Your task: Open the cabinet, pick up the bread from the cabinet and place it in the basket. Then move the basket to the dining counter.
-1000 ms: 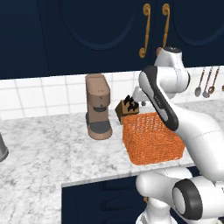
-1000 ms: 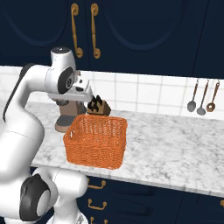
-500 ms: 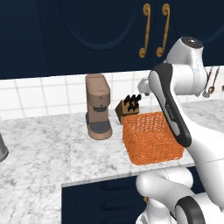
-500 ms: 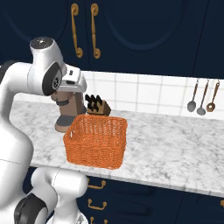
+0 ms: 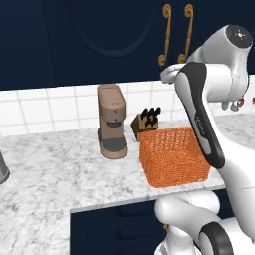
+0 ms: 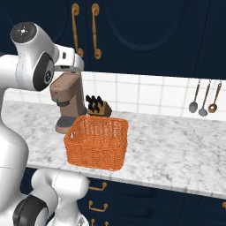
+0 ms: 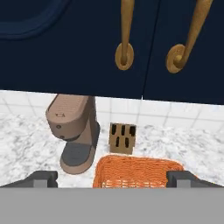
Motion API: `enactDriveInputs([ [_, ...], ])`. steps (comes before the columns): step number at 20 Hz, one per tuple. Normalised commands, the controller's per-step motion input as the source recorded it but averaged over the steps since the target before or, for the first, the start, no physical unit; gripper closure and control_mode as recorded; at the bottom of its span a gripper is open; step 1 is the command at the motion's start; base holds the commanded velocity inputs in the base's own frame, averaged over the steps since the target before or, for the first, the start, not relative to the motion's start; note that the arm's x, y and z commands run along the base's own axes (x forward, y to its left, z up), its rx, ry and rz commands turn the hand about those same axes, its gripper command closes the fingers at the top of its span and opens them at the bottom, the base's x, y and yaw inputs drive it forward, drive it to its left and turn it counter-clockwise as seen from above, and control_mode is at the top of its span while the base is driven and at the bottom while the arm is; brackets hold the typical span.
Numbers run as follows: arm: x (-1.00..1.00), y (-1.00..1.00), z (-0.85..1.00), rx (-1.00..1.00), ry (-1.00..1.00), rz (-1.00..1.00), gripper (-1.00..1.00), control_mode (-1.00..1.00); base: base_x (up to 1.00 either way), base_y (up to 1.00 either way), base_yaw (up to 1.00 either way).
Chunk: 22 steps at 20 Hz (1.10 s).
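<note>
— Biggest first? Shut cabinet [image 5: 99,45] across the wall, two brass handles [image 7: 127,39] side by side where the doors meet. Under it, a marble worktop [image 6: 176,150].

— On the worktop?

— Orange basket [image 6: 97,142] near the front edge, open top. Just behind it to the left, a brown coffee machine [image 5: 112,121]; a knife block [image 7: 122,138] between machine and basket, back by the tiles.

— And the claw?

— Gripper [image 7: 112,178] spread wide, holding nothing, raised above the basket and facing the handles.

— Bread?

— Cannot tell; behind closed doors or elsewhere. Three spoons [image 6: 203,98] hanging far right.
</note>
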Motion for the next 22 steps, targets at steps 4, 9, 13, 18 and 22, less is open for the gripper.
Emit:
enactDriveInputs([
  [4, 0.05, -0.02, 0.56, 0.00, -0.22, 0.00, -1.00, -1.00, 0.00, 0.00, 0.00],
  [9, 0.17, 0.00, 0.54, 0.00, -0.20, 0.00, -1.00, -1.00, 0.00, 0.00, 0.00],
  [13, 0.29, -0.01, 0.33, 0.00, 0.00, 0.00, -1.00, -1.00, 0.00, 0.00, 0.00],
  [18, 0.41, -0.08, 0.04, 0.00, 0.00, 0.01, -1.00, -1.00, 0.00, 0.00, 0.00],
  [22, 0.48, -0.10, 0.00, 0.00, 0.00, 0.02, -1.00, -1.00, 0.00, 0.00, 0.00],
])
